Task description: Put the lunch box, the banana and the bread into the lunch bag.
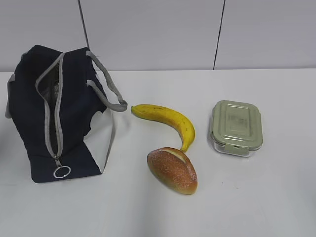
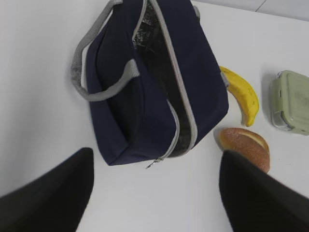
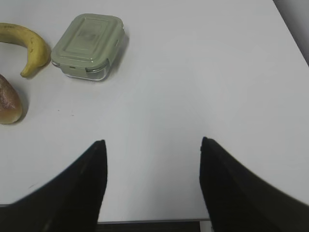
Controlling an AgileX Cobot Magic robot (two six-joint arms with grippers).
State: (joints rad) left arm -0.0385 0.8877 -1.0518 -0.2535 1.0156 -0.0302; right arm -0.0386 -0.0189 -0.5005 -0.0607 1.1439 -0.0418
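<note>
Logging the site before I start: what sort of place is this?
Probably a lab or test bench, not a kitchen: a bare white table, plain panelled wall, and only the lunch bag, banana, bread and lunch box.

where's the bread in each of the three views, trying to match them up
Exterior view: the bread lies at lower centre, just below the banana tip.
Left wrist view: the bread is at lower right, beside the lunch bag, partly behind the gripper finger.
Right wrist view: the bread is cut off at the left edge.
Shared landmark: the banana, with one tip close to the bread in all three views.
</note>
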